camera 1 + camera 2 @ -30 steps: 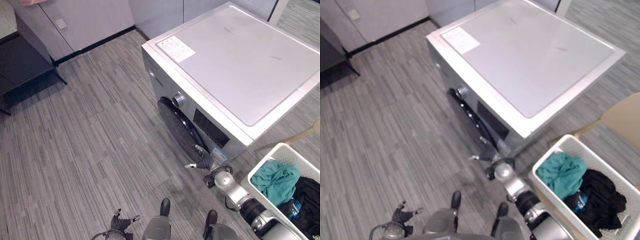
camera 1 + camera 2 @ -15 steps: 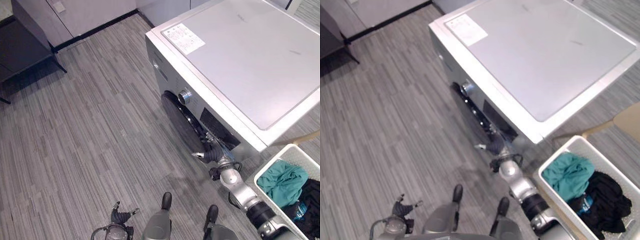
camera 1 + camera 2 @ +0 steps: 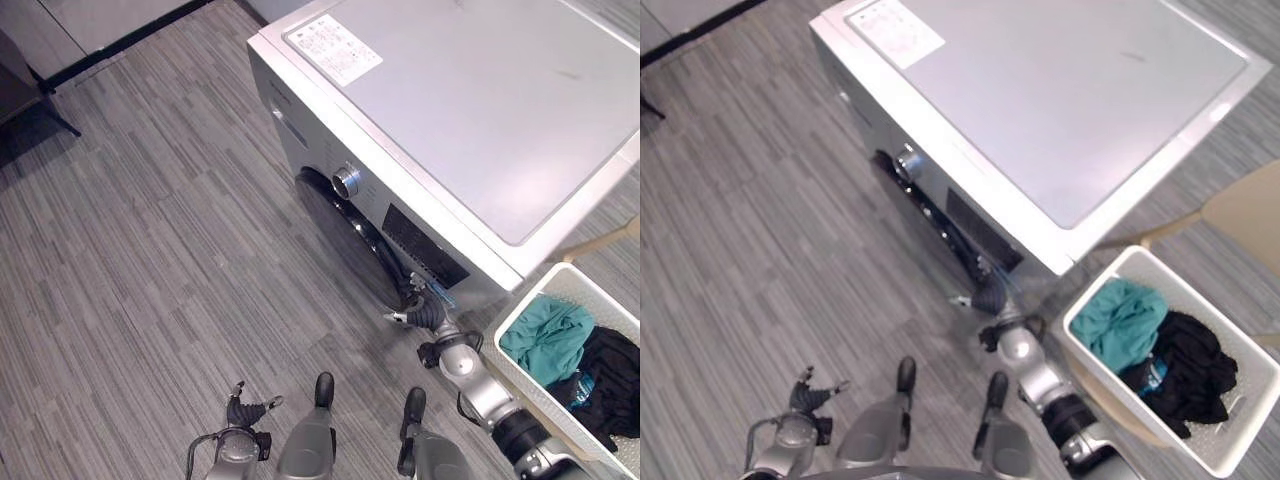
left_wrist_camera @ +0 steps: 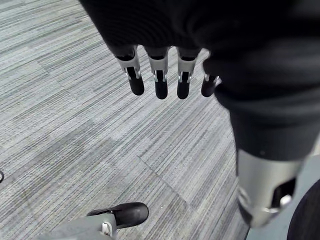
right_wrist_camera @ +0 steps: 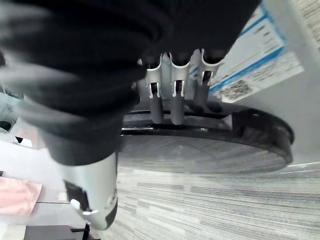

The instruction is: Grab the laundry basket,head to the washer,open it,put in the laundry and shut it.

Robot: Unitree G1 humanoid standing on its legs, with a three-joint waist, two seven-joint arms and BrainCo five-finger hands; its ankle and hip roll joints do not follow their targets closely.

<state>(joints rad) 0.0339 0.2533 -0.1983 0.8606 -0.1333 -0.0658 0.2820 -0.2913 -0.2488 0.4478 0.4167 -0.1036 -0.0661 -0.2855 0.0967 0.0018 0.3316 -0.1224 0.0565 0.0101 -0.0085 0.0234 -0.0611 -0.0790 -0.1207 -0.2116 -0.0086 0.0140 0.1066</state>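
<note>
Right hand (image 3: 424,312) at washer door (image 3: 352,243)

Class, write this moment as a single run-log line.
phase: opening washer | right robot hand: fingers at door edge | left robot hand: idle, open | door: shut | laundry basket: on chair, loaded

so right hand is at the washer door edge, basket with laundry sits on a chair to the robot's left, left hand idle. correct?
One thing is off: the laundry basket sits to the robot's right, beside the washer, as the right eye view shows. The rest holds: the right hand is at the washer door edge, and the left hand hangs idle over the floor.
</note>
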